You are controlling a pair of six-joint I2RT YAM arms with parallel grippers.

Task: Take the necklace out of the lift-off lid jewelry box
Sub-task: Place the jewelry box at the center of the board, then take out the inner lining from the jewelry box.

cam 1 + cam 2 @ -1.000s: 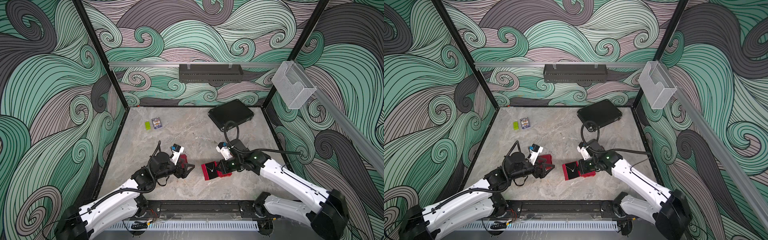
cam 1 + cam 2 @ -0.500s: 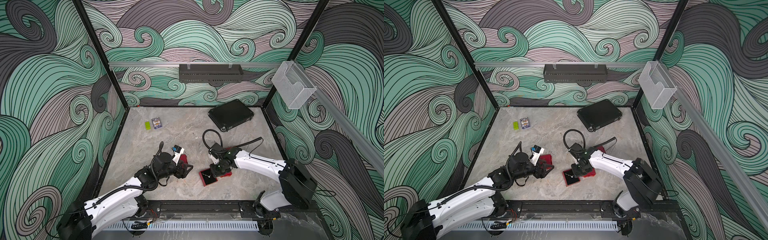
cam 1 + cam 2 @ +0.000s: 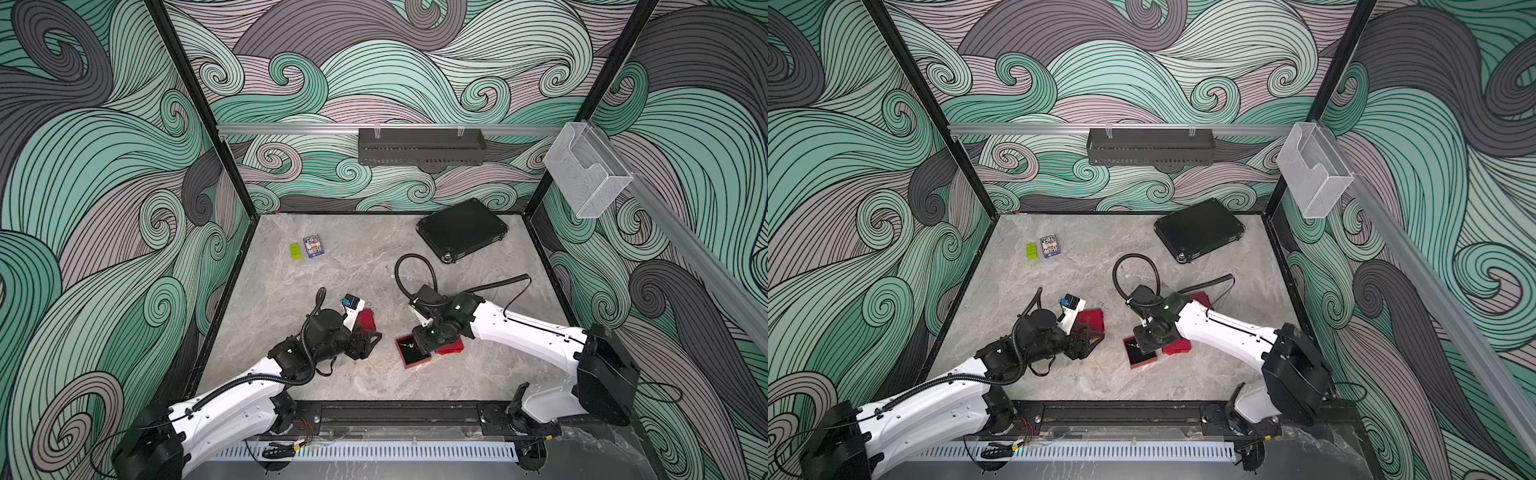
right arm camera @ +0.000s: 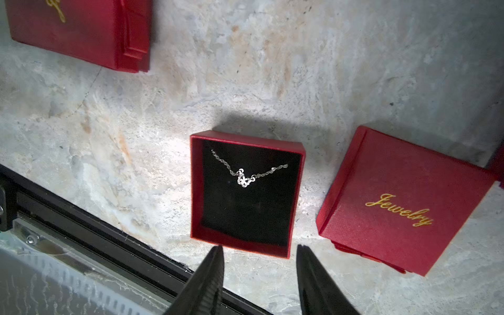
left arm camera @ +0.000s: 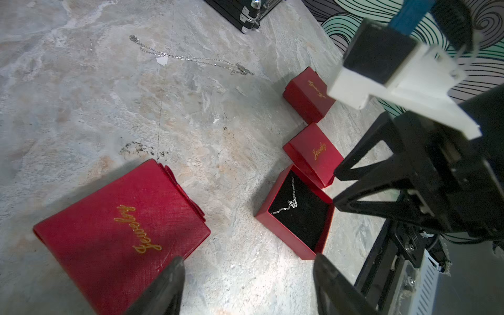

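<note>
the left gripper point(image 5: 247, 260) hangs low, jaws wide and empty, beside a closed red box point(image 5: 117, 226), likely parked clear of the work. right of it the open jewelry box point(image 4: 195, 191) sits flat on the marble table point(image 4: 354, 68), the necklace point(image 4: 243, 178) stretched across its black pad. the right gripper point(image 4: 259, 248) hovers at the box's edge, jaws partly apart and empty, apparently lining up on the chain. what looks like the lid point(image 4: 403, 201) lies just beside, out of the way.
</note>
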